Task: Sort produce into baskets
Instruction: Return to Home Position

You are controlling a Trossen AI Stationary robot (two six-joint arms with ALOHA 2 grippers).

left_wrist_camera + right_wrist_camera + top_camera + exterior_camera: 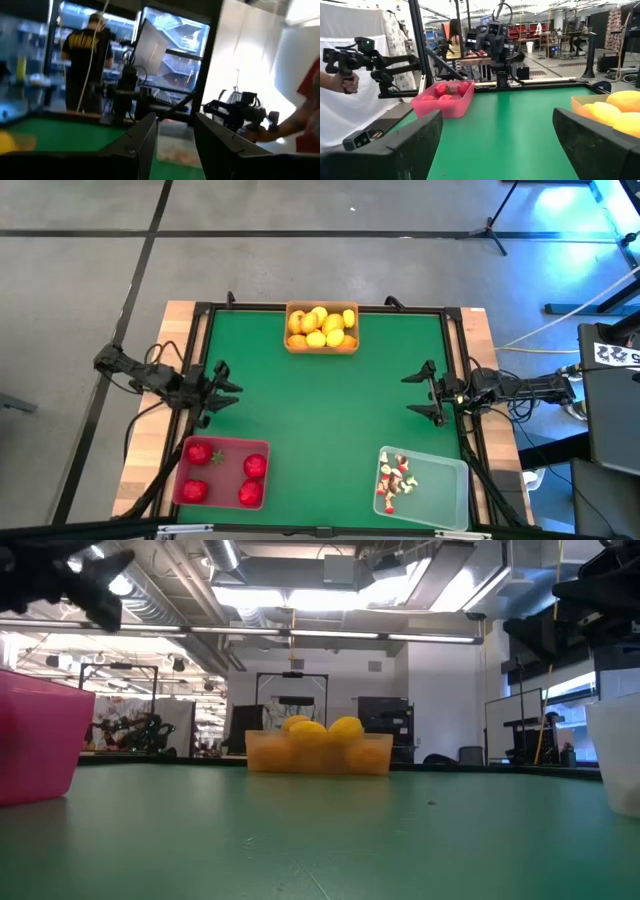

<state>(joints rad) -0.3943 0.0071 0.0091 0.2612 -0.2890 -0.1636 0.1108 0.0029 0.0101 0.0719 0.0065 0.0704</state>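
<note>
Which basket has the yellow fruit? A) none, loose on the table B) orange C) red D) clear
B: the yellow fruits are piled in the orange basket; the red basket holds red fruits, the clear basket whitish-red bits.

You have bright, even light over the green mat (320, 410); the orange basket (321, 329) throws only a faint, soft shadow on it. From the low view, ceiling strips (330, 600) above that basket burn out white. Beyond the basket and far to its right, blue glare (570, 200) spills across the floor (300, 205).
</note>
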